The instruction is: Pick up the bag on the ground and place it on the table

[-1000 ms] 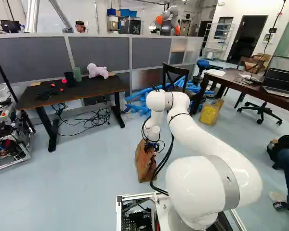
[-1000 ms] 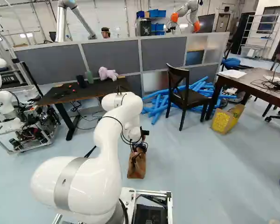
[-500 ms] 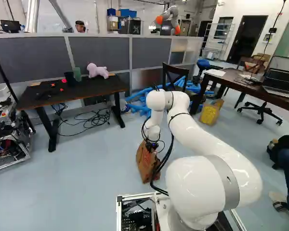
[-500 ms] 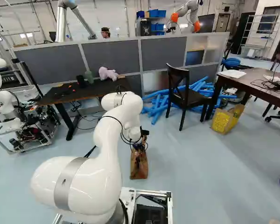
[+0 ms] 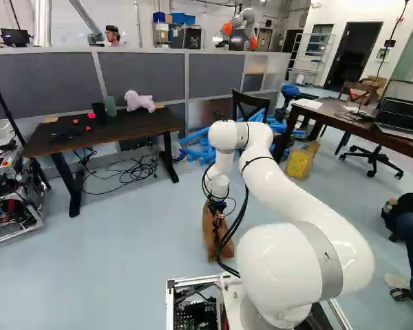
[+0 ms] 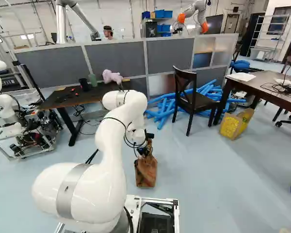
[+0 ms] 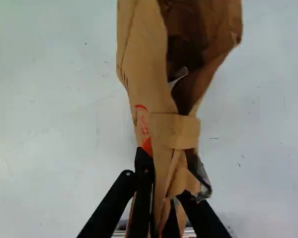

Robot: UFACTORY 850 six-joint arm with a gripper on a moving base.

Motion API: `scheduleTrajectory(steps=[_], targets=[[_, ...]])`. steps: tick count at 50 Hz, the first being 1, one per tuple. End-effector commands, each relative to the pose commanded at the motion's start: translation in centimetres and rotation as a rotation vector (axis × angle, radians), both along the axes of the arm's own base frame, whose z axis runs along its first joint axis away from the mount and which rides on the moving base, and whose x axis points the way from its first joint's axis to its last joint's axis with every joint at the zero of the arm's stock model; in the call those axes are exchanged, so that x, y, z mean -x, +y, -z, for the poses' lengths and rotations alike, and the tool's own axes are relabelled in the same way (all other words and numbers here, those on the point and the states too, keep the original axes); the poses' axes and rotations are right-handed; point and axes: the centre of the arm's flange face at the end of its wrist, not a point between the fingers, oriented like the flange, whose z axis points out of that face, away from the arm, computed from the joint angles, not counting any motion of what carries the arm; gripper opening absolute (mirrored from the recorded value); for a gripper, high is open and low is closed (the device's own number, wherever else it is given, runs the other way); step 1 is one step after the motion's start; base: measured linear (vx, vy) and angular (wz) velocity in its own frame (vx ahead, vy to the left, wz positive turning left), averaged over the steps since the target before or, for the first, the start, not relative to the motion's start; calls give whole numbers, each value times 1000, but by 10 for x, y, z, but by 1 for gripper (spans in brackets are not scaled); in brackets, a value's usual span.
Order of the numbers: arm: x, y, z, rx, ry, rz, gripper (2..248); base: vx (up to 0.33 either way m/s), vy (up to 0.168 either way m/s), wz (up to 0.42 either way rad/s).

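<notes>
Visibly creased, brown paper bag, red-marked side, mouth gaping

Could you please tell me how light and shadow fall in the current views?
Wrist view: the paper bag is dark inside, the floor around it pale and bright; left base view: the white arm looks brightest on top, greyer underneath; right base view: soft sheen on the floor.

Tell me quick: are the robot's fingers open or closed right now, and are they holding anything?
Fingers: closed, with the brown paper bag pinched between them.
</notes>
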Motion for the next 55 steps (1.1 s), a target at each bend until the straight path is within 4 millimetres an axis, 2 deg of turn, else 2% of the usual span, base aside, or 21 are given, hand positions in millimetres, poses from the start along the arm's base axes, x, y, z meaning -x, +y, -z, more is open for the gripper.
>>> scheduleTrajectory(steps=[55], targets=[[64, 15, -84, 2, 56, -48, 21, 0, 0, 0]])
